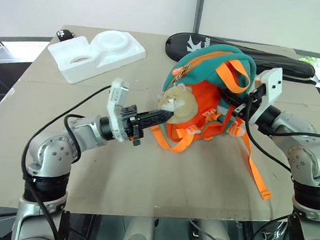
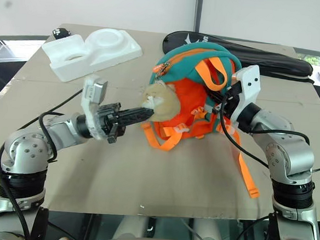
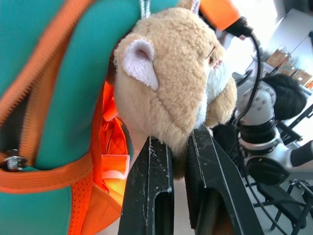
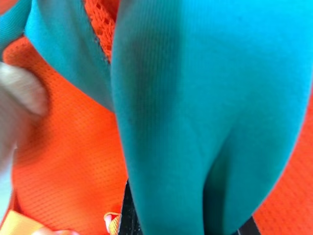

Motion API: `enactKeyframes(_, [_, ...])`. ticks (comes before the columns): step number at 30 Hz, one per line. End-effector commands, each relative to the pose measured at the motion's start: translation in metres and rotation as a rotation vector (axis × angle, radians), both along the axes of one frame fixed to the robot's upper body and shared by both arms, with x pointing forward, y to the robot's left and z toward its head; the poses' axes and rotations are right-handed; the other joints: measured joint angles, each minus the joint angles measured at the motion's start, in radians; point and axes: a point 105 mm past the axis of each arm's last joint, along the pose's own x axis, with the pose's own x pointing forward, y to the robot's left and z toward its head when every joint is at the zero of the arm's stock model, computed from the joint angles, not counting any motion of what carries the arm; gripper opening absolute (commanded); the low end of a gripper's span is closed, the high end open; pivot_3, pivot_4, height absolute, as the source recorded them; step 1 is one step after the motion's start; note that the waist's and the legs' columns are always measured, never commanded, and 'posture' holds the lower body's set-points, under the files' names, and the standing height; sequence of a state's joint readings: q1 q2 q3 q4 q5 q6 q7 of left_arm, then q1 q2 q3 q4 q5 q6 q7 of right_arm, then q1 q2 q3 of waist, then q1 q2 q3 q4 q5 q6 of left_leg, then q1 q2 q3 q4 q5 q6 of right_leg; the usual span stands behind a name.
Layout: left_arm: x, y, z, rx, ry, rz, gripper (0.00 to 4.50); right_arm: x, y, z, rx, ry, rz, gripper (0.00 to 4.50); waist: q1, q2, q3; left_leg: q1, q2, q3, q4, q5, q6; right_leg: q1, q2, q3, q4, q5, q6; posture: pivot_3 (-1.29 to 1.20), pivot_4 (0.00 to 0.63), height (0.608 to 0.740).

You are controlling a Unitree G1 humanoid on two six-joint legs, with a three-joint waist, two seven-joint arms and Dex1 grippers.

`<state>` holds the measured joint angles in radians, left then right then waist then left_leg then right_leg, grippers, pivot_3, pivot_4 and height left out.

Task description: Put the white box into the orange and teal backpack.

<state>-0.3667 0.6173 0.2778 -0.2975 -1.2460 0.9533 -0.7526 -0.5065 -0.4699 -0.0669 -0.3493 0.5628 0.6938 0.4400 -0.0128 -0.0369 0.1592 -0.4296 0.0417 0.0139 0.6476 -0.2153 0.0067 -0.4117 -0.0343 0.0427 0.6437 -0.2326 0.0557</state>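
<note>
One backpack (image 1: 205, 101), one foam tray (image 1: 96, 54), one racket cover (image 1: 274, 59)

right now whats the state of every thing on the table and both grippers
orange and teal backpack: lifted upright between both grippers, straps trailing on the table
plush animal head: pinched from below by the left gripper
left gripper: shut on the plush animal head
right gripper: shut on the backpack's side
white foam tray: lying flat, untouched
black racket cover: lying flat behind the backpack
</note>
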Motion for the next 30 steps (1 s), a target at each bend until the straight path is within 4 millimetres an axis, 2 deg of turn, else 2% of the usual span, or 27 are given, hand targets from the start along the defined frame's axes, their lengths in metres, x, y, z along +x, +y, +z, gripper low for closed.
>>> enactKeyframes(1, [-0.006,0.036,0.038,-0.207,-0.025,0.028,0.02,0.014,-0.03,0.02,0.068,-0.05,-0.163,0.0,0.0,0.0,0.0,0.0,0.0,0.0,0.0,0.0,0.0,0.0,0.0,0.0,0.0,0.0,0.0,0.0,0.15,0.74])
enactKeyframes(2, [-0.006,0.044,0.042,-0.244,-0.009,0.035,0.02,0.016,-0.032,0.021,0.082,-0.046,-0.18,0.0,-0.001,0.0,0.0,0.0,0.0,0.0,0.0,0.0,0.0,0.0,0.0,0.0,0.0,0.0,0.0,0.0,0.15,0.74])
enactKeyframes(3, [-0.001,0.057,0.035,-0.248,0.033,0.087,0.02,0.021,-0.038,0.024,0.114,-0.043,-0.218,0.0,0.0,0.0,0.0,0.0,0.0,0.0,0.0,0.0,0.0,0.0,0.0,0.0,0.0,0.0,0.0,0.0,0.15,0.74])
enactKeyframes(5, [0.008,0.077,-0.007,-0.142,0.171,0.219,0.02,0.029,-0.051,0.031,0.189,-0.039,-0.294,0.0,-0.003,0.001,0.0,0.0,0.0,0.0,0.0,0.0,0.0,0.0,0.0,0.0,0.0,0.0,0.0,0.0,0.15,0.74])
enactKeyframes(8, [-0.002,0.092,-0.066,-0.064,0.382,0.289,0.02,0.038,-0.071,0.043,0.308,-0.046,-0.397,0.0,-0.006,0.001,0.0,0.001,0.0,0.002,-0.001,0.0,0.0,0.0,0.0,0.002,0.0,0.0,0.0,0.0,0.15,0.74])
enactKeyframes(10, [0.0,0.101,-0.089,-0.029,0.42,0.383,0.02,0.04,-0.08,0.048,0.346,-0.045,-0.434,0.0,0.0,0.001,0.0,0.001,0.0,0.003,-0.002,0.0,0.0,-0.001,-0.001,0.001,0.0,0.0,0.0,0.0,0.15,0.74])
enactKeyframes(12, [0.012,0.115,-0.114,0.015,0.461,0.541,0.02,0.042,-0.089,0.051,0.386,-0.037,-0.472,0.0,0.015,0.0,0.0,-0.001,0.0,0.0,-0.002,0.0,0.0,-0.001,-0.001,-0.002,0.0,0.0,-0.001,0.0,0.15,0.74])
enactKeyframes(14, [0.02,0.117,-0.13,0.045,0.476,0.628,0.02,0.042,-0.093,0.052,0.402,-0.034,-0.485,0.0,0.021,0.001,0.0,0.0,0.0,0.0,-0.002,0.0,0.0,-0.001,-0.001,-0.002,0.0,-0.001,-0.002,0.0,0.15,0.74])
enactKeyframes(15, [0.023,0.113,-0.132,0.038,0.469,0.639,0.02,0.041,-0.092,0.053,0.39,-0.039,-0.48,0.0,0.021,0.0,-0.001,0.001,0.0,0.0,-0.002,0.0,0.0,0.0,-0.001,-0.001,0.0,-0.002,-0.004,0.0,0.15,0.74])
enactKeyframes(17, [0.024,0.095,-0.123,0.02,0.412,0.582,0.02,0.038,-0.083,0.052,0.342,-0.053,-0.445,0.0,0.02,0.0,-0.001,0.001,0.0,0.002,-0.001,0.0,0.0,0.0,-0.001,0.001,0.0,-0.002,-0.004,0.0,0.15,0.74])
enactKeyframes(20, [0.034,0.065,-0.1,0.045,0.259,0.519,0.02,0.027,-0.057,0.051,0.268,-0.092,-0.328,0.0,0.028,0.0,-0.001,0.0,0.0,0.002,-0.001,0.0,0.0,0.0,-0.001,0.001,0.0,0.0,-0.001,0.0,0.15,0.74])
enactKeyframes(23, [0.041,0.05,-0.072,0.057,0.074,0.497,0.02,0.014,-0.038,0.046,0.195,-0.113,-0.212,0.0,0.029,0.001,-0.001,-0.001,0.0,0.001,-0.001,0.0,0.0,0.0,-0.001,-0.001,-0.001,0.0,-0.001,0.0,0.15,0.74])
enactKeyframes(25, [0.048,0.051,-0.062,0.071,-0.001,0.53,0.02,0.007,-0.032,0.035,0.128,-0.1,-0.152,0.0,0.027,0.001,-0.001,-0.001,0.0,0.001,-0.001,0.0,0.0,0.0,-0.001,0.0,-0.001,0.0,-0.001,0.0,0.15,0.74])
enactKeyframes(27, [0.047,0.052,-0.059,0.072,-0.034,0.507,0.02,0.004,-0.038,0.026,0.097,-0.087,-0.154,0.0,0.025,0.001,-0.001,-0.001,0.0,0.001,-0.001,0.0,0.0,0.0,-0.001,0.0,-0.001,0.0,-0.001,0.0,0.15,0.74])
enactKeyframes(30, [0.037,0.052,-0.069,0.169,-0.079,0.46,1.21,-0.003,-0.048,0.014,0.016,-0.078,-0.144,1.11,0.016,0.001,-0.001,0.0,0.0,0.003,-0.002,0.0,0.0,0.0,-0.001,0.001,-0.001,0.0,0.0,0.0,0.15,0.74])
